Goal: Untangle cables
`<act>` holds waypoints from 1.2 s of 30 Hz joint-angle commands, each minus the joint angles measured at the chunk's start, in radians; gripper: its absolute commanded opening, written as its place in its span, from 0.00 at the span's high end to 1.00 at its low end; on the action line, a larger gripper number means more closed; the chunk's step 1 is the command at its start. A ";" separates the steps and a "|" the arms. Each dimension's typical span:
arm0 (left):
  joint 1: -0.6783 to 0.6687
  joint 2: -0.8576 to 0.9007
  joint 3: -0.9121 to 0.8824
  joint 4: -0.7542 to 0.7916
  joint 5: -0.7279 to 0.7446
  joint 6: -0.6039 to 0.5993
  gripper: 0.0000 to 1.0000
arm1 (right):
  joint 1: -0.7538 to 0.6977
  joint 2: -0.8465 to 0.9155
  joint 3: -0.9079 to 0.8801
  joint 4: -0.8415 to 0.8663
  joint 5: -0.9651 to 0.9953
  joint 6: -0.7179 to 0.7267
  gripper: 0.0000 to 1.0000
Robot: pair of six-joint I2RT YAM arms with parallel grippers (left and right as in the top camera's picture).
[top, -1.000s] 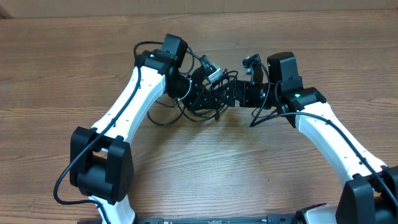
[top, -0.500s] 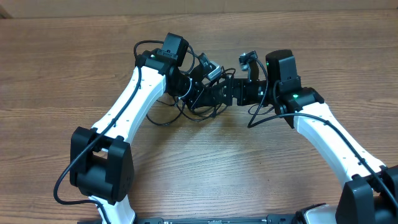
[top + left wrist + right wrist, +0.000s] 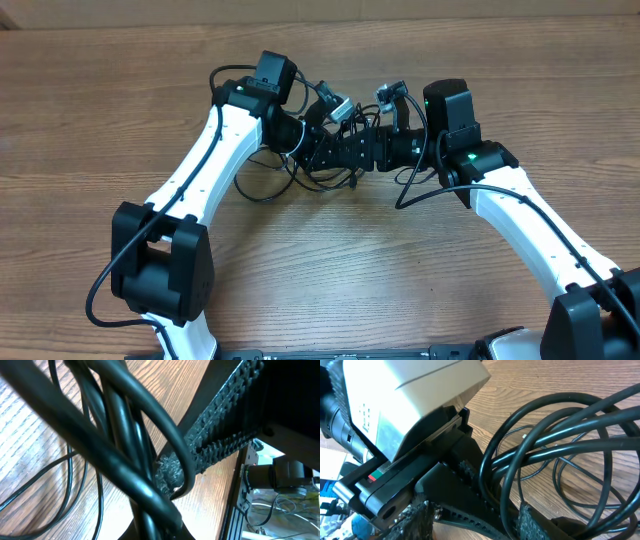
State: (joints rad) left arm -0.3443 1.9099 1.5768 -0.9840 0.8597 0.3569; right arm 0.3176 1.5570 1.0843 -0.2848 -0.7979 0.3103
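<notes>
The job looks to be at an early or middle stage. The cables [image 3: 107, 462] are one knot of overlapping loops, gathered at the upper middle of the overhead frame where the two arms meet. A few thinner loops trail off to the lower left of that spot onto the worktop [image 3: 330, 260]. No cord lies by itself, so none has been separated yet, and pulling the loops apart is all left to do.

The left tool [image 3: 335, 152] is closed, and the left wrist view shows several cords bunched against its ribbed black finger and grey pad [image 3: 167, 470], so it appears to be clamped on the bundle. The right tool [image 3: 362, 150] faces it almost tip to tip. In the right wrist view its pads [image 3: 422, 515] stand apart, with cords passing through the gap. I cannot see either pad pressing on a cord.

The cords are smooth, glossy black and round in section, and flexible enough to form wide, springy coils. The pads look rough and fibrous, and the fingers carry fine ridges. The worktop is pale brown wood grain with a matt finish. The arm housings are hard white and black plastic.
</notes>
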 commanded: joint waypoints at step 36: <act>-0.025 -0.014 0.008 0.062 0.143 0.011 0.96 | 0.001 0.003 0.009 0.093 0.094 0.128 0.96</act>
State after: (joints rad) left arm -0.3672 1.9118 1.5757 -0.9550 0.9916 0.3923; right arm 0.3149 1.5589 1.0847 -0.1608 -0.7273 0.4667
